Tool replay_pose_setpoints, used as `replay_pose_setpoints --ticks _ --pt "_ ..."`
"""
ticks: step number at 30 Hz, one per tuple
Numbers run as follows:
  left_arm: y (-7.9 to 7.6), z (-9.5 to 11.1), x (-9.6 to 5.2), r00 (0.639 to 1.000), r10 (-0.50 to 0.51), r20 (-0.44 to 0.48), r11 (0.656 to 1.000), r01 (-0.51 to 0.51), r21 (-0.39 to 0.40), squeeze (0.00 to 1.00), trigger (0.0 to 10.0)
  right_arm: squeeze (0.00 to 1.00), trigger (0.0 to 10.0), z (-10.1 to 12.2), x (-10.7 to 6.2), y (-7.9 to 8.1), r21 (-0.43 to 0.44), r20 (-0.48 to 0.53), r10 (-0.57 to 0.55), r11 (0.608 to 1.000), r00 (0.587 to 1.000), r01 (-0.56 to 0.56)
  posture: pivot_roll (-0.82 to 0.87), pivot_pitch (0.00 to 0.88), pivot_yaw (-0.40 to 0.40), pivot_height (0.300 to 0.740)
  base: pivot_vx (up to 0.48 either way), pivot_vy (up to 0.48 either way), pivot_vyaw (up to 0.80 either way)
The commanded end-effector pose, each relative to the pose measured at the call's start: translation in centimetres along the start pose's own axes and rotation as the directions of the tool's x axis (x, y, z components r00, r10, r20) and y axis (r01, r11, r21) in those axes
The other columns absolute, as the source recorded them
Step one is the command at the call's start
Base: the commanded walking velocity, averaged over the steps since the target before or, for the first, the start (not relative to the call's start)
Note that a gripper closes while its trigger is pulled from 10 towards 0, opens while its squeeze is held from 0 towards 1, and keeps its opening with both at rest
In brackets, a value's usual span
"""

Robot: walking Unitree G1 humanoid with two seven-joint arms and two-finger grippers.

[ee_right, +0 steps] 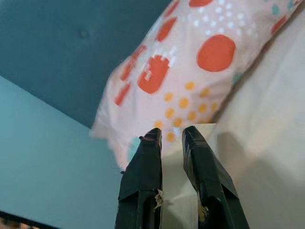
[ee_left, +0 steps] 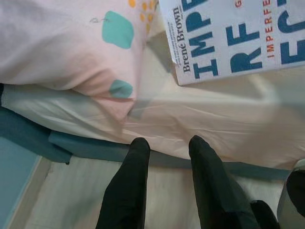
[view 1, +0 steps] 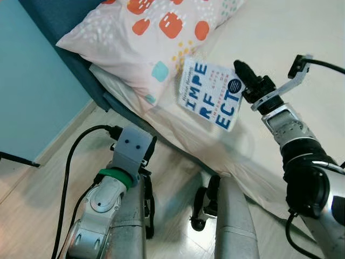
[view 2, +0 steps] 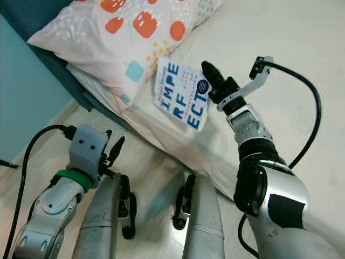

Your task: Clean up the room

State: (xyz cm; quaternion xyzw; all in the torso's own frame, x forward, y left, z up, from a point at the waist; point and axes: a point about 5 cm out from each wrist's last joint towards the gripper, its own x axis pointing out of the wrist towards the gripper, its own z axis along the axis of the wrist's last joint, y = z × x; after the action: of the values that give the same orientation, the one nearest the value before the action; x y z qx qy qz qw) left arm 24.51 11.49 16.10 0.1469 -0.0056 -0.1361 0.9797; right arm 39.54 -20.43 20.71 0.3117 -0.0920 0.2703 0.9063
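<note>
Where the cream sheet of the bed point(view 1: 280, 48) meets the pillow point(view 1: 151, 32), a white paperback book point(view 1: 211, 93) is held tilted above the bed, blue block letters on its cover, "Brené Brown" along the spine in the left wrist view. One corner of the book touches or slips just under the pillow's edge; the pillow is pale pink with orange, teal and yellow spots. Right claw point(view 1: 241, 70) sits at the book's right edge, well above the bed. Its two black fingers point(ee_right: 143, 176) stand nearly together with a thin gap between them, gripping the book by its edge. Left claw point(ee_left: 167, 145) is held low beside the bed, over the pale wood floor point(view 1: 38, 189), fingers slightly parted and empty, aimed at the teal bed frame point(ee_left: 28, 138). Behind the pillow stands a dark teal headboard point(ee_right: 71, 38), with a lighter teal wall point(view 1: 32, 75) beside it.
</note>
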Motion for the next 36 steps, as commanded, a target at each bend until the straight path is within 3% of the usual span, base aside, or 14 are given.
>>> replay_pose_setpoints --ticks 1,5,10,11,14,15,19,20,21,22,30,31,36 --pt "-0.2 -0.7 -0.5 0.999 -0.008 -0.036 1.000 0.008 -0.001 0.00 10.0 0.00 10.0 -0.8 -0.7 -0.6 -0.013 -0.041 -0.029 1.000 0.999 0.028 0.19 0.339 0.077 0.610 0.000 0.000 0.00" --pt "-0.1 -0.7 -0.6 0.999 -0.009 -0.038 1.000 0.009 -0.001 0.00 10.0 0.00 10.0 -1.1 -0.9 -0.7 -0.028 -0.079 -0.040 0.999 0.996 0.038 0.19 0.345 0.079 0.610 0.000 0.000 0.00" --pt "-0.2 -0.7 -0.9 0.999 -0.009 -0.045 1.000 0.009 0.000 0.00 10.0 0.02 10.0 -1.8 -1.5 -1.5 -0.130 -0.164 -0.122 0.986 0.979 0.101 0.21 0.349 0.080 0.610 0.000 0.000 0.00" --pt "-0.1 -0.7 -0.9 0.999 -0.008 -0.047 1.000 0.008 0.001 0.00 10.0 0.26 10.0 -1.7 -1.6 -1.7 -0.186 -0.181 -0.162 0.974 0.970 0.128 0.21 0.349 0.081 0.610 0.000 0.000 0.00" --pt "0.0 -0.8 -1.0 0.999 -0.006 -0.052 1.000 0.006 0.002 0.00 10.0 0.35 10.0 -1.4 -1.7 -2.1 -0.279 -0.190 -0.233 0.944 0.954 0.175 0.20 0.347 0.079 0.610 0.000 0.000 0.00" --pt "0.0 -0.8 -1.0 0.999 -0.006 -0.052 1.000 0.006 0.001 0.00 10.0 0.65 10.0 -1.2 -1.8 -2.3 -0.298 -0.180 -0.257 0.934 0.950 0.196 0.20 0.345 0.078 0.610 0.000 0.000 0.00" --pt "-0.1 -0.7 -0.9 0.999 -0.007 -0.049 1.000 0.007 -0.001 0.00 10.0 0.66 10.0 -0.9 -2.3 -2.8 -0.328 -0.143 -0.315 0.910 0.938 0.256 0.20 0.343 0.079 0.610 0.000 0.000 0.00" --pt "-0.2 -0.7 -0.8 0.999 -0.008 -0.048 1.000 0.008 -0.001 0.00 10.0 0.88 10.0 -0.9 -2.5 -3.0 -0.330 -0.133 -0.331 0.904 0.934 0.273 0.20 0.338 0.081 0.610 0.000 0.000 0.00" --pt "-0.2 -0.7 -0.8 0.999 -0.009 -0.048 1.000 0.009 -0.001 0.00 10.0 0.88 10.0 -0.9 -2.6 -3.1 -0.331 -0.128 -0.340 0.900 0.932 0.283 0.20 0.338 0.081 0.610 0.000 0.000 0.00" --pt "-0.2 -0.7 -0.8 0.999 -0.010 -0.048 1.000 0.010 -0.001 0.00 10.0 1.00 10.0 -0.9 -2.8 -3.3 -0.341 -0.119 -0.358 0.891 0.926 0.301 0.20 0.338 0.081 0.610 0.000 0.000 0.00" --pt "-0.2 -0.6 -0.5 0.999 -0.011 -0.042 1.000 0.011 -0.001 0.00 10.0 1.00 10.0 -0.4 -3.5 -3.9 -0.383 -0.057 -0.421 0.846 0.905 0.370 0.19 0.320 0.080 0.610 0.000 0.000 0.00" --pt "-0.2 -0.6 -0.4 0.999 -0.012 -0.039 1.000 0.012 -0.001 0.00 10.0 0.00 10.0 0.2 -3.4 -3.9 -0.404 -0.028 -0.426 0.833 0.904 0.379 0.18 0.312 0.075 0.610 0.000 0.000 0.00" --pt "-0.4 -0.6 -0.1 0.999 -0.011 -0.032 1.000 0.011 -0.004 0.00 10.0 0.00 10.0 0.9 -3.1 -3.5 -0.415 0.025 -0.395 0.831 0.918 0.370 0.17 0.302 0.065 0.610 0.000 0.000 0.00"
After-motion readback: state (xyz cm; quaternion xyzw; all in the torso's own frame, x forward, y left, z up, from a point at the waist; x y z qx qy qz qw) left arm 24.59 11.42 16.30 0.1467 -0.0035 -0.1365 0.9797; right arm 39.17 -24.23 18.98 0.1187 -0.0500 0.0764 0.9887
